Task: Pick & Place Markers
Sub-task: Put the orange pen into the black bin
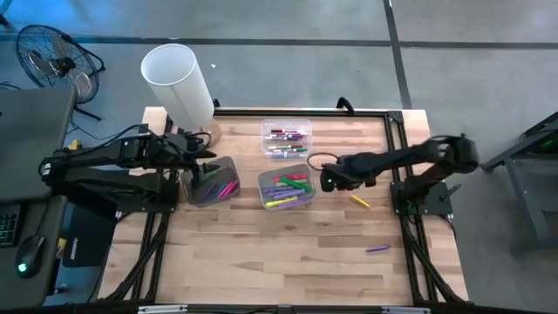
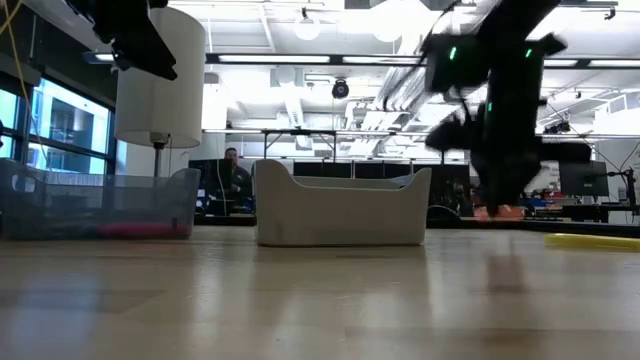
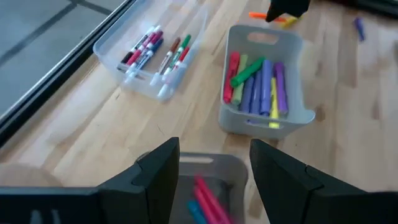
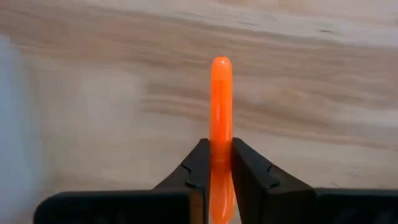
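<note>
Overhead downward, tabletop level, two wrist close-ups, grey bin [image 1: 286, 192] shared

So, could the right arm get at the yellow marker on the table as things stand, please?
Probably not yet: the right pincer is shut on an orange marker. The yellow marker lies in the open beside it.
</note>
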### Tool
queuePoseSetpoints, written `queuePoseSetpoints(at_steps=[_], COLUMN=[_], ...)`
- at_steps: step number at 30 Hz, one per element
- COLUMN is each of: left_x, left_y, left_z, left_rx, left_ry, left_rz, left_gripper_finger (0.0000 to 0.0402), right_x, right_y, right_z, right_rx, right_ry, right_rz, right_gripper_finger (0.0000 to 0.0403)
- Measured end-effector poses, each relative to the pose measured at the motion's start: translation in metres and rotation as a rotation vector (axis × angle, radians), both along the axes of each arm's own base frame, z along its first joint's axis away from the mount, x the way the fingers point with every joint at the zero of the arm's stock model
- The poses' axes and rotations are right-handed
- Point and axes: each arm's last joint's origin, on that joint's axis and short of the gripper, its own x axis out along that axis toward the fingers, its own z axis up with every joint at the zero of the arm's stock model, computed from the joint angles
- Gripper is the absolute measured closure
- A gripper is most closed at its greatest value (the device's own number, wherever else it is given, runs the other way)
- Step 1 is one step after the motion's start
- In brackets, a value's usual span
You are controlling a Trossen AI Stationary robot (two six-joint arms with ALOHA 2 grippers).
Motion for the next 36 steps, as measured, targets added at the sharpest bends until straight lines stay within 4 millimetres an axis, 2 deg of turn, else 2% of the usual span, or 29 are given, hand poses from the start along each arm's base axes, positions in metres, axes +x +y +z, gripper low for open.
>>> queuePoseSetpoints(at_steps=[4,9,14,19,23,26,32,36], left_x=[0.007,0.025,0.060,0.101,0.134,0.156,0.196,0.218], left_y=[0.000,0.001,0.003,0.005,-0.002,-0.016,-0.044,-0.047], left_z=[0.001,0.005,0.018,0.023,0.011,0.004,0.011,0.018], left_rx=[-0.049,-0.111,-0.136,-0.115,-0.120,-0.098,0.008,0.018], left_ry=[-0.034,-0.138,-0.359,-0.557,-0.621,-0.668,-0.714,-0.716], left_rz=[-0.002,0.035,-0.013,-0.066,-0.138,-0.232,-0.363,-0.384], left_gripper_finger=[0.0209,0.0209,0.0209,0.0209,0.0209,0.0209,0.0232,0.0250], right_x=[-0.014,-0.030,-0.043,-0.037,-0.026,-0.018,-0.004,0.001], right_y=[0.011,0.026,0.044,0.064,0.080,0.090,0.105,0.108], right_z=[0.029,0.070,0.106,0.131,0.141,0.143,0.148,0.150], right_rx=[-0.110,-0.264,-0.437,-0.615,-0.698,-0.735,-0.807,-0.835], right_ry=[-0.080,-0.315,-0.582,-0.748,-0.831,-0.877,-0.960,-0.986], right_rz=[0.027,0.073,0.151,0.378,0.535,0.603,0.746,0.800], right_gripper_finger=[0.0375,0.0374,0.0374,0.0374,0.0372,0.0374,0.0371,0.0374])
